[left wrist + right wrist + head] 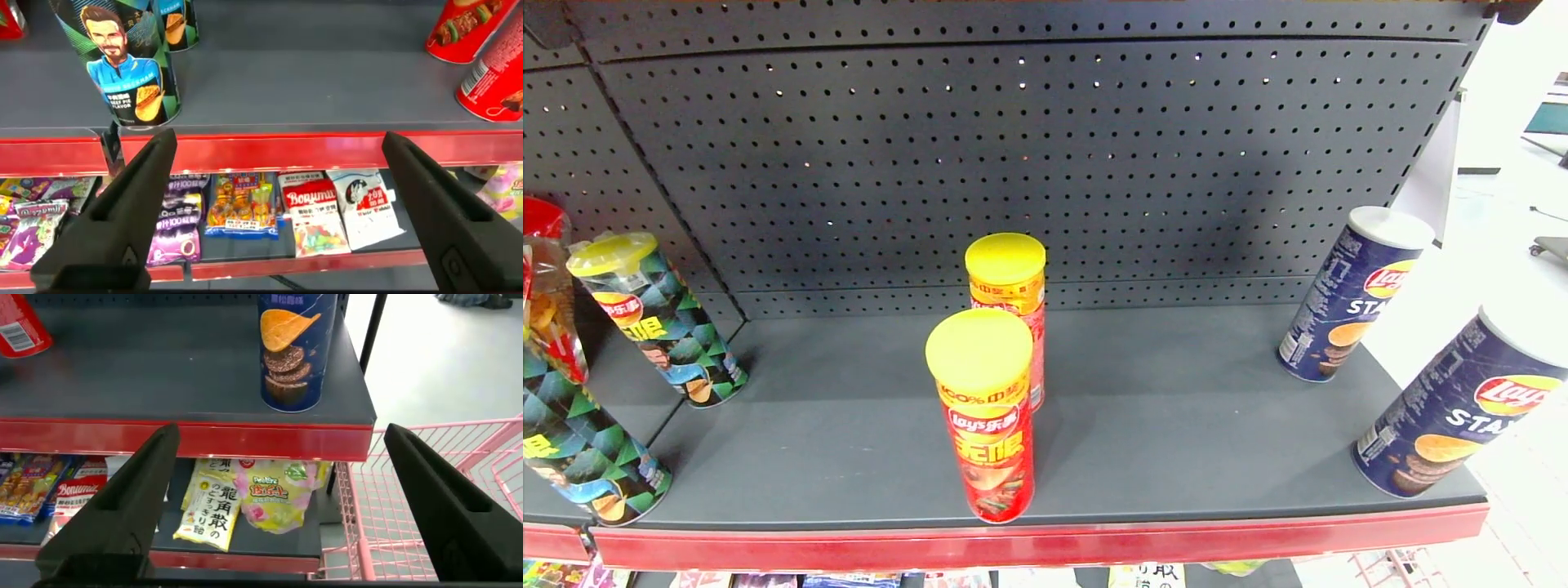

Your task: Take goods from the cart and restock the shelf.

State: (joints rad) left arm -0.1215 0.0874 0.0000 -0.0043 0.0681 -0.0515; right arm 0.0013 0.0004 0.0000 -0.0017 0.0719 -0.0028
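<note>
The left gripper (278, 140) is hanging in front of the shelf's (1176, 425) red front edge, its fingers spread wide and empty. It is facing a spot just beside the front one of the green cans (127, 57). The right gripper (282, 433) is hanging level with the same edge near the shelf's right end, also gaping open and holding nothing. The pink cart (441, 498) is sitting lower down, just past that end.

Up on the shelf, two red cans (992, 425) are standing upright mid-shelf, one behind the other. Two blue cans (1347, 302) are standing along the right side, the nearer one at the front corner. Two green cans are standing at the left, on the same section. Packets (245, 204) are lying in a row on the lower shelf (245, 557).
</note>
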